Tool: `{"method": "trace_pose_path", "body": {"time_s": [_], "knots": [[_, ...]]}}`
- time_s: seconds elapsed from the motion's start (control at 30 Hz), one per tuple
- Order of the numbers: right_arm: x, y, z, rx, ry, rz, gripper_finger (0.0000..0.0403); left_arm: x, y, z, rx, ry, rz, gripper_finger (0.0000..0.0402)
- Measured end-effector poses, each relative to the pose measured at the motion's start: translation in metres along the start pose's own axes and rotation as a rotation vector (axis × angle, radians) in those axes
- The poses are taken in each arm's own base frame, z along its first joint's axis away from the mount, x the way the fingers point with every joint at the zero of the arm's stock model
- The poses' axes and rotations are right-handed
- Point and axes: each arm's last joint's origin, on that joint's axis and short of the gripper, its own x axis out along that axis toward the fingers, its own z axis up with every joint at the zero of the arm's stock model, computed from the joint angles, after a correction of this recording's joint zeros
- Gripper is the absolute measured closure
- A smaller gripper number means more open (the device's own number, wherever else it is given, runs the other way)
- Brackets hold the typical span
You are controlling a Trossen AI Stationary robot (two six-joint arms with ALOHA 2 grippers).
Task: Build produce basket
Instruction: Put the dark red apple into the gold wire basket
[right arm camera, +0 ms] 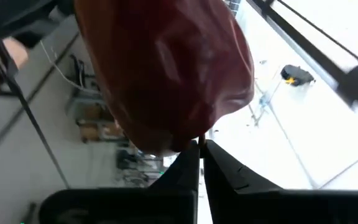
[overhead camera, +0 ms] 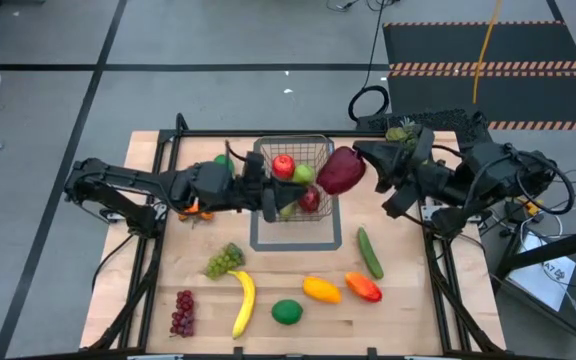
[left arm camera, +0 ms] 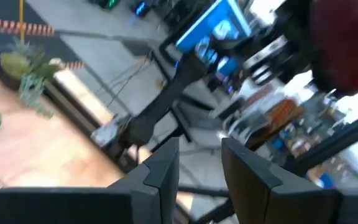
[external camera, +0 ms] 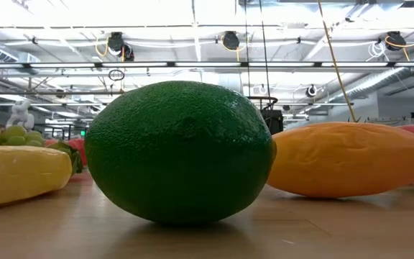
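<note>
The wire basket (overhead camera: 318,228) stands mid-table by a flat grey outline. It holds two red apples (overhead camera: 283,165) and a green pear (overhead camera: 303,174). My right gripper (overhead camera: 361,163) is shut on a dark red fruit (overhead camera: 340,171) over the basket's right rim. My left gripper (overhead camera: 268,205) hovers at the basket's left side. Its fingers (left arm camera: 166,168) stand apart with nothing showing between them. On the near table lie a banana (overhead camera: 243,303), a lime (external camera: 182,151), mangoes (overhead camera: 321,290), a cucumber (overhead camera: 369,252) and grapes (overhead camera: 224,260). My right gripper pinches the dark red fruit at one end (right arm camera: 197,138), right at the tips of its two closed fingers (right arm camera: 182,168). It comes at the fruit about level, from the table's right side. The fruit sticks out beyond the fingertips, lifted clear above the basket's rim.
Red grapes (overhead camera: 182,312) lie at the near left. Small oranges (overhead camera: 196,210) sit under my left arm. A leafy green fruit (overhead camera: 403,132) rests at the far right corner. Bare wood shows between the basket and the near row of produce.
</note>
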Motion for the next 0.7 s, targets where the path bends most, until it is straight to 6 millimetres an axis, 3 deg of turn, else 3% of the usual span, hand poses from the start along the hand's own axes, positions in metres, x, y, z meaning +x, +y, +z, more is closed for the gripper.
{"method": "trace_pose_path", "body": {"time_s": [0.2, 0.7], "knots": [[-0.003, -0.002, 0.002, -0.137, -0.059, -0.021, 0.0402, -0.001, -0.009, 0.005, -0.013, -0.08, -0.068, 0.0282], [-0.015, -0.012, 0.013, -0.067, -0.168, -0.105, 0.0402, -0.007, -0.021, -0.003, 0.044, -0.129, -0.068, 0.0282]]}}
